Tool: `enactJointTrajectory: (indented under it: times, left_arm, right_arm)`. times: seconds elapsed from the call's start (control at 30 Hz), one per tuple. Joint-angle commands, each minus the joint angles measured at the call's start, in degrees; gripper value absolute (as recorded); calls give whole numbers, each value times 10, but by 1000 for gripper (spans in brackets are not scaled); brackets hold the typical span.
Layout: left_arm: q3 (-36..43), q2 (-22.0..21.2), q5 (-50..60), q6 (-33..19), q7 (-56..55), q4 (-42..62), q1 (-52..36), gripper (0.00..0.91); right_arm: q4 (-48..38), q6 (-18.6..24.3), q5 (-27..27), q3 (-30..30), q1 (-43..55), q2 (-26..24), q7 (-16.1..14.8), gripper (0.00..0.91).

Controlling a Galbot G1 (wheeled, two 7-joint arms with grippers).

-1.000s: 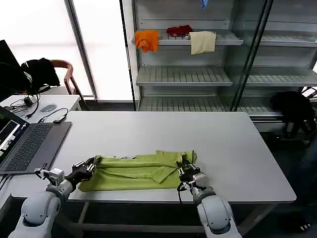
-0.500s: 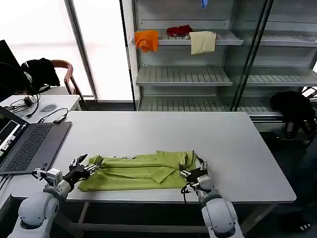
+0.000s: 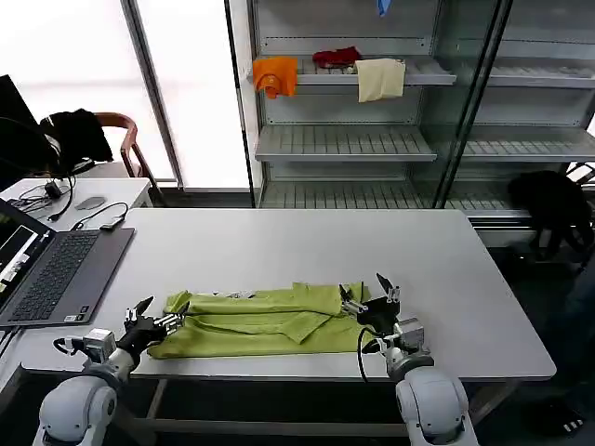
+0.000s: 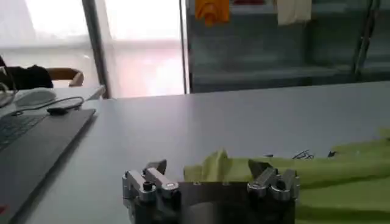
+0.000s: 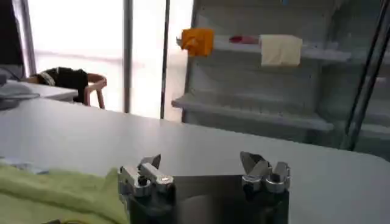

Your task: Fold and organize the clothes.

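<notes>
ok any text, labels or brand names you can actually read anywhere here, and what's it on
None can be read.
T-shirt: dark marks along its far edge, too small to read.
Laptop: key legends and screen contents too small to read.

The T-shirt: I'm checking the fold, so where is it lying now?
In the head view the T-shirt lies folded along the table's near edge, between the open left claw and open right claw, right of the laptop.
</notes>
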Motion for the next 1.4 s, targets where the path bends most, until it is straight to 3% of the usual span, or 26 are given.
enactJointTrajectory:
  times: [0.03,0.37,0.43,0.5,0.53,0.57,0.67,0.7,1.17,1.4]
  left_arm:
    - [19,-54,-4,-27,-103,0,16,907]
    - [16,-67,-11,-29,-103,18,7,877]
    - [18,-67,-10,-29,-102,21,6,746]
    - [19,-69,-10,-26,-100,22,4,443]
    - [21,-69,-10,-25,-99,22,5,393]
    - [21,-70,-12,-21,-96,22,5,272]
    - [21,-71,-18,-13,-92,19,6,50]
    - [21,-72,-21,-7,-91,17,5,10]
    - [32,-75,-21,9,-76,10,3,0]
    - [12,-70,49,-40,-43,5,-4,0]
  right_arm:
    - [14,18,74,3,14,-1,-1,907]
    - [-5,19,66,4,21,-3,-3,907]
    - [-10,20,64,2,23,-3,-3,907]
    - [-15,22,60,2,26,0,-2,907]
    - [-17,22,57,1,27,1,-1,907]
    - [-20,22,55,1,28,2,0,907]
    - [-25,26,52,-1,32,1,2,907]
    - [-25,26,51,0,33,1,3,907]
    - [-24,26,51,-1,35,0,11,907]
    - [-23,26,48,0,32,0,12,907]
